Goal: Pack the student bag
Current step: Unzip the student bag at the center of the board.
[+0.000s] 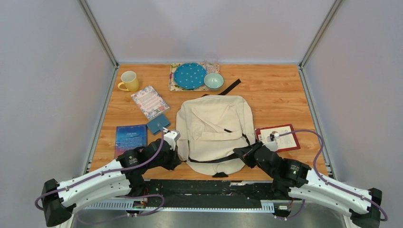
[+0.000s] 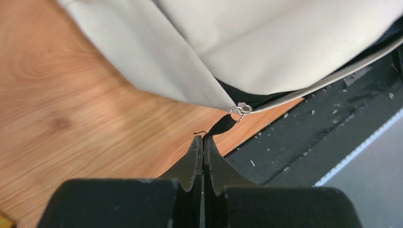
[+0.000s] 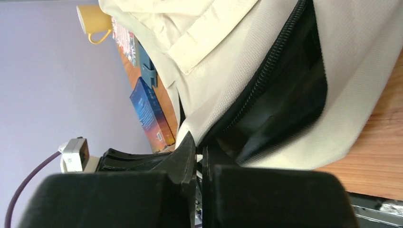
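The student bag (image 1: 216, 126), a cream backpack with black straps, lies flat in the middle of the table. My left gripper (image 1: 177, 158) is at its near left corner. In the left wrist view the gripper (image 2: 203, 138) is shut on the black zipper pull (image 2: 222, 125), which hangs from a metal ring (image 2: 240, 110) on the bag (image 2: 266, 42). My right gripper (image 1: 244, 154) is at the near right corner. In the right wrist view it (image 3: 199, 142) is shut on the edge of the bag (image 3: 228, 42) beside the part-open zipper, with dark lining (image 3: 285, 95) showing.
Left of the bag lie a blue book (image 1: 130, 138), a small teal case (image 1: 158, 124) and a floral notebook (image 1: 149, 101). A yellow mug (image 1: 129, 81) stands at the back left. A blue plate (image 1: 190, 75), a bowl (image 1: 214, 80) and a glass (image 1: 211, 64) stand behind. A red-bordered book (image 1: 278, 137) lies right.
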Motion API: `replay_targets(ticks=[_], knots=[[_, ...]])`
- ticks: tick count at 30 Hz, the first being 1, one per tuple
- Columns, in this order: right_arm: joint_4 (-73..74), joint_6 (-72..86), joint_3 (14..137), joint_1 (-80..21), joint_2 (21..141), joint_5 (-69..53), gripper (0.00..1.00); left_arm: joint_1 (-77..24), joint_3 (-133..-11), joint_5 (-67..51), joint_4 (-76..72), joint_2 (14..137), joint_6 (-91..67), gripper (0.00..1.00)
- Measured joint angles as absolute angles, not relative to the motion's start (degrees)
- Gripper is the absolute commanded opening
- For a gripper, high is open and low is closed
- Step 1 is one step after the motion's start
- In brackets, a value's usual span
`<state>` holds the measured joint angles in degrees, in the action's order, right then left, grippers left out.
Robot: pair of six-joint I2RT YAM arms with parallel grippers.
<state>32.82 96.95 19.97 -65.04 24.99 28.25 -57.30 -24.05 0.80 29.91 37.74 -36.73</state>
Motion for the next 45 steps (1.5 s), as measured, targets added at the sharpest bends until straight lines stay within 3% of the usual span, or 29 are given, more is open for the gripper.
replay_targets(ticks=[11,12,13,14,15,18,24,30,37,45], knots=[[34.6,82.7,26.7,-54.5,28.2,16.2,0.0,-58.3,-29.6,17.9,37.4,35.7,-44.4,0.0],[34.4,81.5,27.5,-54.4,29.1,15.5,0.04,-58.3,-29.6,18.2,37.4,35.7,-44.4,0.0],[34.1,80.2,28.1,-54.1,30.0,14.8,0.12,-58.3,-29.6,18.2,37.3,35.6,-44.0,0.0],[33.6,79.2,28.4,-53.9,30.8,14.3,0.37,-58.3,-29.6,18.2,37.3,35.5,-43.3,0.0],[33.2,78.1,28.7,-53.7,31.7,13.6,0.48,-58.2,-29.5,17.5,36.9,35.2,-42.4,0.0],[33.6,76.3,29.4,-52.9,33.6,11.4,0.69,-57.7,-27.8,14.2,35.2,34.7,-39.8,0.0],[33.8,81.7,29.6,-54.5,31.4,7.5,0.72,-57.6,-25.8,5.7,30.8,38.8,-39.0,0.0],[32.6,97.0,29.1,-66.1,29.8,10.2,0.73,-57.6,-25.8,2.6,27.8,40.6,-38.7,0.0],[31.2,109.6,31.4,-80.4,44.6,19.1,0.82,-57.6,-26.0,-0.3,26.8,41.2,-38.1,0.0],[26.0,112.7,33.8,-81.2,54.8,25.3,0.86,-57.6,-26.0,-3.3,25.1,41.2,-38.2,0.0]])
